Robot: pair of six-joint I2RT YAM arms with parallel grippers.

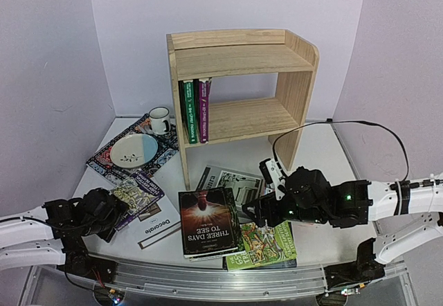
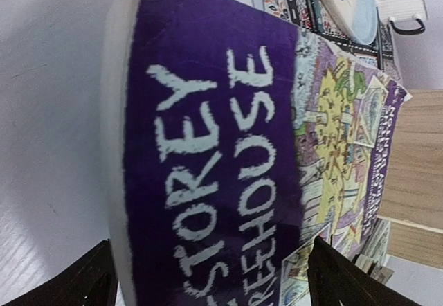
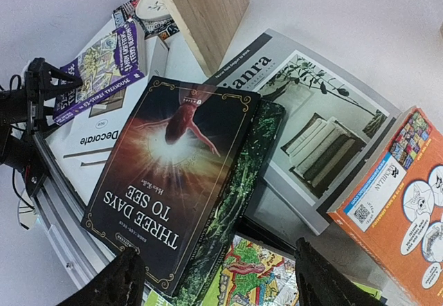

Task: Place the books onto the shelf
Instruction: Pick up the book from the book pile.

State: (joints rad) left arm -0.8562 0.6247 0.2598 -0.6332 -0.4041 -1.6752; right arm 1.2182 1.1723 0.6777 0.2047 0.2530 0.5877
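Paperback (image 2: 208, 147), purple Treehouse cover, lies flat front-left of the shelf (image 1: 239, 57), overlapping a corner of white Decorate (image 1: 158, 228). Left gripper (image 2: 216, 285) sits at its near end, fingers spread wide w/ the cover btwn them. Can't tell if either pad touches; nothing pinched. My read: step in hand = grab this one. To do it well, close square across the short edge, not a corner, since a thin bk will likely flop. Lift straight up before swinging so Decorate isn't dragged. Then turn it upright and slide it in beside the green + purple pair (image 1: 194, 111) standing at the left end of the shelf's lower tier, clear of the side panel. Right gripper (image 3: 221, 285) hangs just right of dark Three Days to See (image 3: 173, 181), straight in front of the shelf, also spread and empty. Grey ianra (image 3: 304, 112) and the orange bk (image 3: 398, 202) lie beside that. Mat (image 1: 100, 162), plate (image 1: 133, 150), mug (image 1: 160, 120) left of the shelf: leave alone.
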